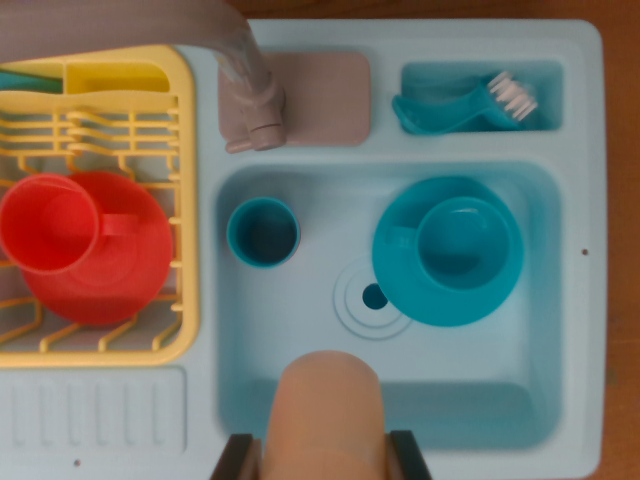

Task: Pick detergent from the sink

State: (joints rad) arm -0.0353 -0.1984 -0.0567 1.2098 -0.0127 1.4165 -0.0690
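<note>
In the air above the sink's (575, 130) near edge, a tan, rounded detergent bottle (330, 415) is seen between the two dark fingers (232, 460) of the gripper (325, 462); the fingers are spread only as wide as the bottle, one at each flank, and seem to be pressed against it, so it is judged held; contact itself cannot be made out for certain; the bottle looks like smooth moulded plastic, probably light, stiff and a little slippery; a hold across its straight sides is judged safest; deeper in the basin a small teal cup (263, 232) and a teal cup on a saucer (448, 250) are left well apart from it.
</note>
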